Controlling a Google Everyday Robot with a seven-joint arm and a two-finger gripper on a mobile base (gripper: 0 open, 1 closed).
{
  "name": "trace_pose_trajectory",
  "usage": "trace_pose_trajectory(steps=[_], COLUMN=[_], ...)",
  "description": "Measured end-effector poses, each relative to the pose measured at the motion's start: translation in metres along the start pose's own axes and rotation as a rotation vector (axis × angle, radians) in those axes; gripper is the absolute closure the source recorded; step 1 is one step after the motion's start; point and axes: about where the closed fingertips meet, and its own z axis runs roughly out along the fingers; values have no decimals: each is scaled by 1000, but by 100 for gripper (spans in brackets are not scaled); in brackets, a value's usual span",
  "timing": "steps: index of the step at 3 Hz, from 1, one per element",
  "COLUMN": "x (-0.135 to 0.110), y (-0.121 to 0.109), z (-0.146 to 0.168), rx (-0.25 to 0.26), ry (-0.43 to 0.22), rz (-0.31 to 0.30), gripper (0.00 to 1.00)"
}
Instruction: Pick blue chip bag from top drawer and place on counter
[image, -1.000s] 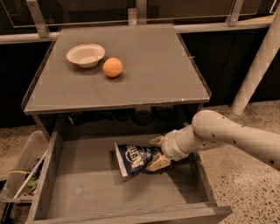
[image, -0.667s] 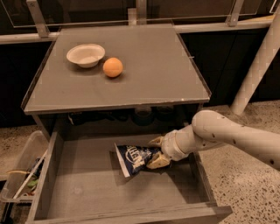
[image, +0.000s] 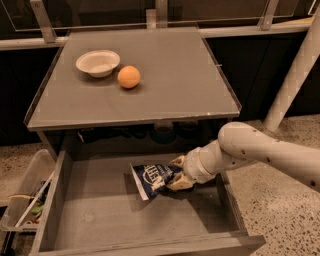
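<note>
The blue chip bag (image: 151, 178) is a crinkled navy bag with white lettering, in the back middle of the open top drawer (image: 100, 215). My gripper (image: 178, 173) reaches in from the right on a white arm. Its tan fingers (image: 180, 183) are closed on the bag's right end, one above and one below. The bag is tilted, with its left end close to the drawer floor. The grey counter (image: 175, 75) lies above the drawer.
A white bowl (image: 98, 62) and an orange (image: 129, 77) sit on the counter's left part. A clear plastic bin (image: 25, 197) with clutter stands left of the drawer. A white pole (image: 295, 75) leans at the right. The drawer has thick side walls.
The gripper's fingers have closed on the bag. The gripper stays on the bag's right end, and the bag has shifted only very slightly.
</note>
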Motion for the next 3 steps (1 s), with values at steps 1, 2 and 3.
trace_pose_trajectory(steps=[1,2,3], x=[-15,-31,-51], y=[5,7,7], z=[-23,-59,-104], rx=[6,40,89], ry=[9,17,33], rz=[-29,-58,-83], gripper=[100,100,100])
